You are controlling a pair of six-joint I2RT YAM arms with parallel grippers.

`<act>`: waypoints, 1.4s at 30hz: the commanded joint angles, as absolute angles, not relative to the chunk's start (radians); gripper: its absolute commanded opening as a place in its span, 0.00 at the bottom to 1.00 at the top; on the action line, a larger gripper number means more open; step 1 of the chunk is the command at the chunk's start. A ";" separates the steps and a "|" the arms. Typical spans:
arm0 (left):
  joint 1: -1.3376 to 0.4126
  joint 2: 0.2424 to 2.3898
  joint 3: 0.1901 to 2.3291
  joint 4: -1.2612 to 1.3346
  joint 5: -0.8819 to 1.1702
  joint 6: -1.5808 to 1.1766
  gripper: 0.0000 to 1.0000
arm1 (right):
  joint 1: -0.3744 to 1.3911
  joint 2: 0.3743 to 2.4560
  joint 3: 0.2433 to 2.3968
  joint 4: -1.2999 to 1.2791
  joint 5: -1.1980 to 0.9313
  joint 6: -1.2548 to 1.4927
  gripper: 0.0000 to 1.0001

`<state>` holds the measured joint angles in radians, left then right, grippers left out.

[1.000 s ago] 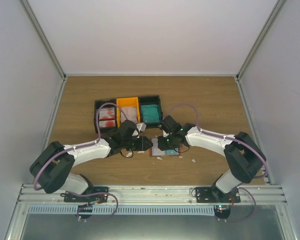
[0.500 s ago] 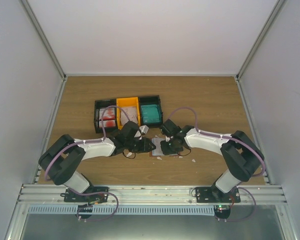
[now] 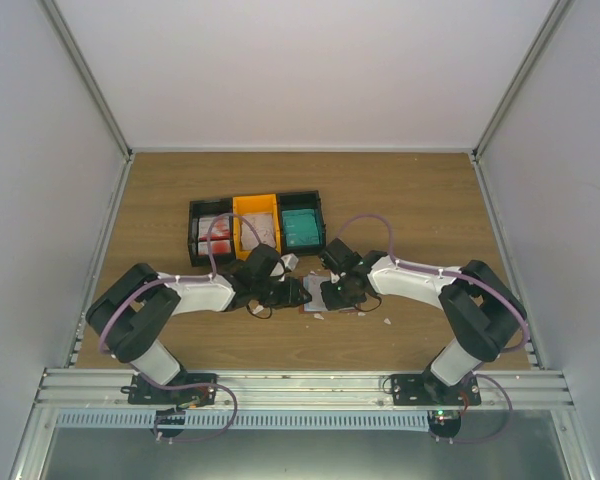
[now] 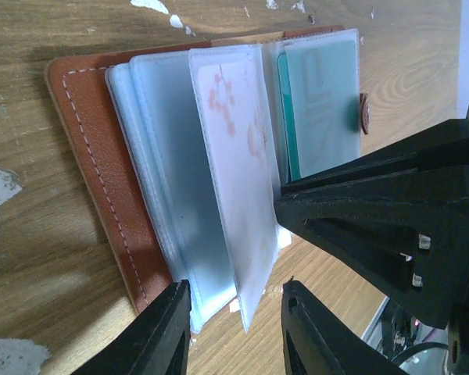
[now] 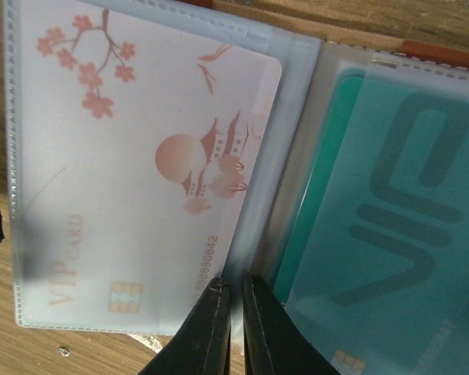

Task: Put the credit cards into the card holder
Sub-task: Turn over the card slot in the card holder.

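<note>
The reddish-brown card holder (image 4: pixel 84 141) lies open on the wood between both grippers; in the top view only a small part of it (image 3: pixel 314 297) shows. A pale pink card (image 5: pixel 141 187) with blossom print sits in one clear pocket, also in the left wrist view (image 4: pixel 234 148). A teal card (image 5: pixel 391 226) sits in the neighbouring pocket (image 4: pixel 322 86). My right gripper (image 5: pixel 234 312) is shut on the edge of a clear pocket leaf between the two cards. My left gripper (image 4: pixel 230 328) is open, its fingers either side of the pocket leaves' end.
Joined bins stand behind: a black one with red cards (image 3: pixel 213 238), an orange one with pale cards (image 3: pixel 257 228), a black one with teal cards (image 3: pixel 302 229). Small white scraps (image 3: pixel 387 321) lie on the wood near the holder. White walls enclose the table.
My left gripper has come down at the holder's left side. My right gripper has come down and slightly right onto the holder.
</note>
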<state>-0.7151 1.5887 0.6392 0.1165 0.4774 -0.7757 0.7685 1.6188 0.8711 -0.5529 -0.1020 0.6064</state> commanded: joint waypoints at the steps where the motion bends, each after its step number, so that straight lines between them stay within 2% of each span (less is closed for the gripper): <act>1: -0.715 1.610 0.660 0.182 0.508 -0.769 0.35 | 0.776 1.664 0.850 -0.563 -0.078 0.600 0.07; 22: -0.735 1.688 0.719 0.237 0.584 -0.750 0.32 | 0.776 1.604 0.827 -0.515 -0.062 0.619 0.07; 25: -0.741 1.706 0.748 0.230 0.611 -0.718 0.32 | 0.776 1.516 0.842 -0.511 0.007 0.651 0.07; 31: -0.749 1.766 0.853 0.158 0.636 -0.647 0.33 | 0.775 1.404 0.885 -0.629 0.311 0.777 0.12; 36: -0.774 1.833 0.961 0.118 0.660 -0.611 0.36 | 0.773 1.300 0.878 -0.701 0.478 0.870 0.19; 42: -0.786 1.927 1.112 -0.032 0.554 -0.520 0.42 | 0.753 1.182 0.847 -0.712 0.523 0.890 0.26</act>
<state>-0.7811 1.8870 1.0378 0.0772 0.6266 -0.6109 0.7650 1.2415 0.8642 -0.6815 0.4194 0.8364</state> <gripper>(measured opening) 0.395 0.242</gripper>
